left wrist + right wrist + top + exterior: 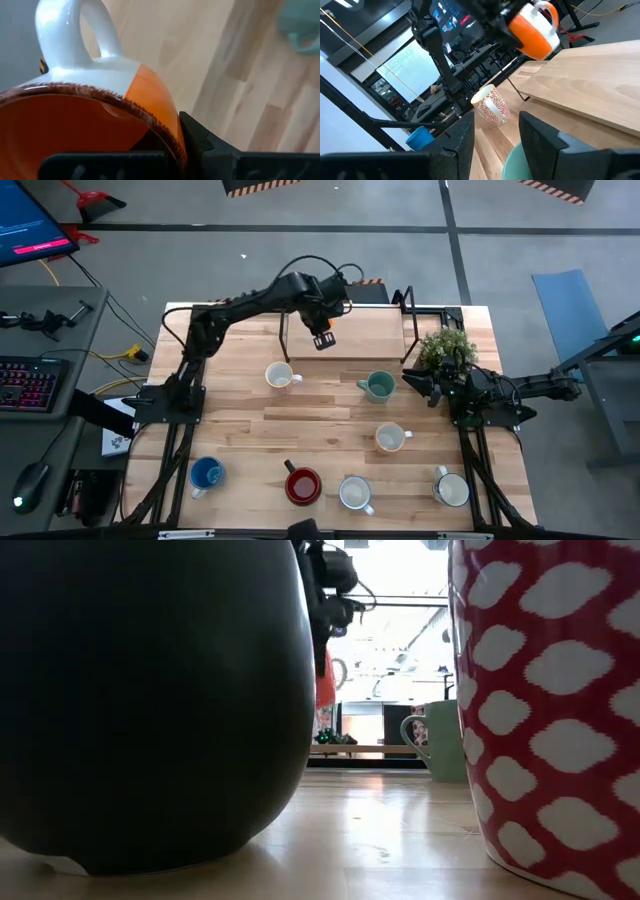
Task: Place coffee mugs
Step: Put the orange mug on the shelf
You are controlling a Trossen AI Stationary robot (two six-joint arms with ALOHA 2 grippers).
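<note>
The left gripper is clamped on the rim of the orange mug, holding it in the air above a raised wooden shelf at the table's far edge. The mug's white handle juts away from the fingers, and from the right wrist view the mug hangs tilted, clear of the shelf board.

The right gripper hangs above the table's right side, its fingers spread with nothing between them, just beside the teal mug and the plant.

On the table, a white patterned mug stands near the shelf's front, left of the teal one. A cream mug sits nearer the middle right. Along the near edge stand a blue mug, a dark red mug, and two pale mugs, each well apart from the next.

In the low view a dark round body and a red mug with white patches fill the frame.
</note>
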